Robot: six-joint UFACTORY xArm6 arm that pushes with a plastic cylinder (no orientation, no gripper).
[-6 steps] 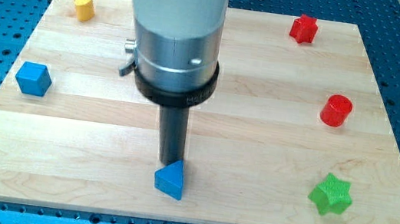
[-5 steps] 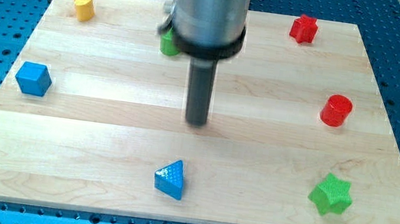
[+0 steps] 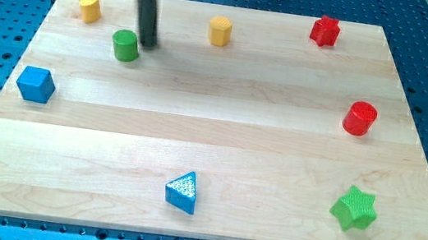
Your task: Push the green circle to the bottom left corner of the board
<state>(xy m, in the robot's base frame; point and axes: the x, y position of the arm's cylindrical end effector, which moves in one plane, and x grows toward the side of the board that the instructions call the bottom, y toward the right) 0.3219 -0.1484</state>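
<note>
The green circle is a short green cylinder on the wooden board, in the upper left part. My tip stands just to the circle's right, touching or nearly touching its side. The rod rises from there out of the view's top.
A yellow block sits at the top left, a yellow hexagon at top middle, a red star at top right. A blue cube is at the left edge, a red cylinder at the right. A blue triangle and green star lie near the bottom.
My tip has moved from beside the blue triangle up and left across the board to the green circle's right side. The green circle and yellow hexagon, earlier hidden by the arm, now show.
</note>
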